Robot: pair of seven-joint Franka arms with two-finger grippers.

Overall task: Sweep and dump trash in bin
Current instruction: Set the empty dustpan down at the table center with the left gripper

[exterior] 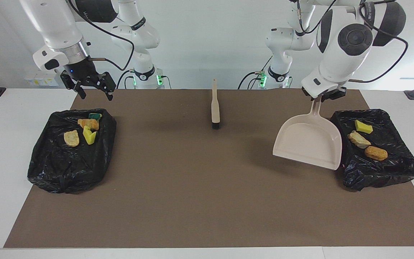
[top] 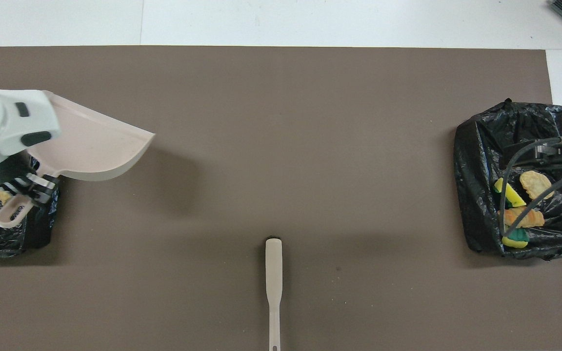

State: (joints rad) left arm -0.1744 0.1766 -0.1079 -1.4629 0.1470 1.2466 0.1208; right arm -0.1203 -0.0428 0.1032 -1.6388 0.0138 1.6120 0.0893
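a: state of the left tool (exterior: 322,98)?

b: closed on the dustpan (exterior: 309,142) handle, upper right of the facing frame. the pan hangs blade-down and empty, over the mat (exterior: 199,187) just beside the bin (exterior: 401,169) at the right edge. judged reason: its load is already tipped out, so it is carried clear of the bin.

a: the right tool (exterior: 93,89)?

b: fingers spread, holding nothing, waiting over the top edge of the other bin (exterior: 56,172) at the left of the frame.

a: location of the trash?

b: three pieces (exterior: 363,138) lie in the right-edge bin, four pieces (exterior: 84,131) in the left one. none shows on the mat.

a: the brush (exterior: 215,108)?

b: flat at top centre, untouched; sweeping looks complete.
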